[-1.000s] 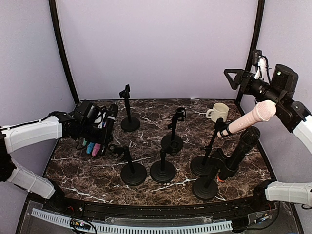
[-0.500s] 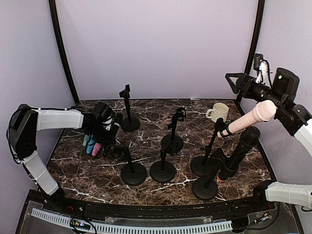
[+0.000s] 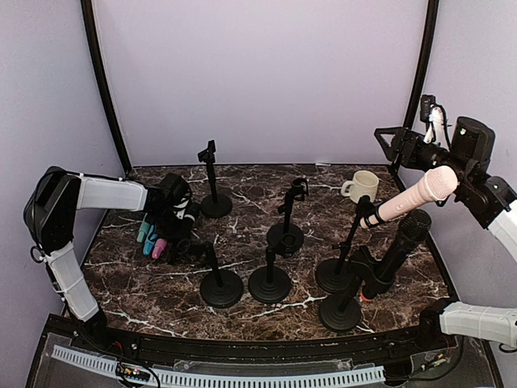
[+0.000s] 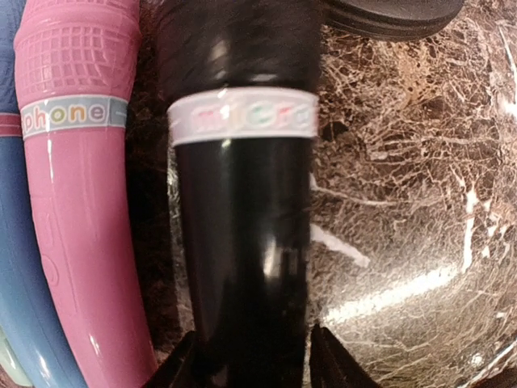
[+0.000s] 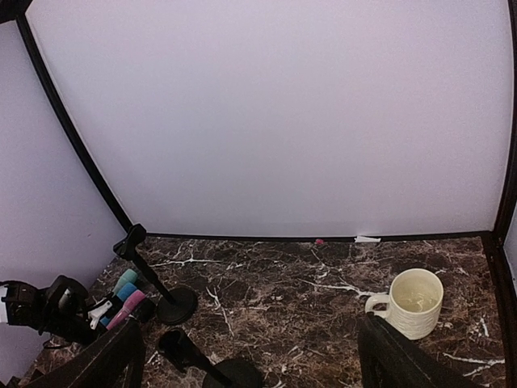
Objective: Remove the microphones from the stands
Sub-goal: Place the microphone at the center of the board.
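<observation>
In the left wrist view a black microphone point(image 4: 242, 202) lies on the marble table point(image 3: 323, 182) beside a pink microphone point(image 4: 77, 202) and a blue one point(image 4: 16, 283). My left gripper point(image 4: 250, 360) straddles its handle, open, with a thin gap at the right finger point(image 4: 333, 362). From above, this gripper point(image 3: 174, 212) is low at the table's left. At the right, a pink microphone point(image 3: 414, 194) and a black microphone point(image 3: 404, 242) sit in stands point(image 3: 339, 275). My right gripper point(image 3: 389, 137) hangs high above them, open and empty.
Several empty black stands point(image 3: 220, 287) fill the middle of the table, one at the back point(image 3: 214, 202). A cream mug point(image 3: 363, 186) stands at the back right. Teal point(image 3: 143, 232), blue and pink microphones lie side by side at the left. Black frame posts rise at both back corners.
My left arm has reached in and lowered the black microphone onto the table beside the coloured ones, and its jaws have widened. The right arm has barely moved.
</observation>
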You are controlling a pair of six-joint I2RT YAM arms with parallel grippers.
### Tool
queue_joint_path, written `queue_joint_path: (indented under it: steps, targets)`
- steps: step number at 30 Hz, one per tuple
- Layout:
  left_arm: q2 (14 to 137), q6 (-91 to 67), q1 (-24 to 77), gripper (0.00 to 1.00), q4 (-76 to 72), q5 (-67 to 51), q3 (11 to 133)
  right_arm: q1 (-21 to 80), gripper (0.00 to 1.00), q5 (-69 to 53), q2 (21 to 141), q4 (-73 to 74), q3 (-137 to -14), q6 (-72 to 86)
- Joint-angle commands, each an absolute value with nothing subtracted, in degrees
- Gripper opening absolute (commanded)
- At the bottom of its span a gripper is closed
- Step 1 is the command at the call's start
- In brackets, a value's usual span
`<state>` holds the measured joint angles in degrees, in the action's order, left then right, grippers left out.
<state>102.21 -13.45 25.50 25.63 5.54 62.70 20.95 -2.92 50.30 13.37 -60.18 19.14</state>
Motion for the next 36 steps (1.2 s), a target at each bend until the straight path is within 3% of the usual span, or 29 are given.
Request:
queue_joint_path:
  steps: [1, 13, 23, 30, 36]
  targets:
    - [102.38, -12.75, 25.05, 0.50, 27.22, 6.60, 64.09, 20.69, 0.92, -2.37, 49.55, 11.69, -59.70, 19.16]
    - [95.30, -12.69, 25.04, 0.52, 27.17, 5.50, 65.22, 20.67, 0.94, -1.04, 48.22, 15.98, -60.88, 17.72]
    - [78.40, -8.13, 25.59, 0.63, 22.84, 2.62, 65.39, 20.65, 0.98, 3.70, 44.47, 20.85, -58.30, 19.45]
    - [69.19, -0.80, 37.73, 0.64, 11.32, -4.75, 65.70, 20.65, 0.98, 6.29, 41.84, 19.45, -52.27, 23.34]
    - [75.67, 3.52, 48.19, 0.63, -1.11, -16.84, 70.17, 20.65, 0.98, 7.30, 39.01, 16.57, -48.90, 25.82]
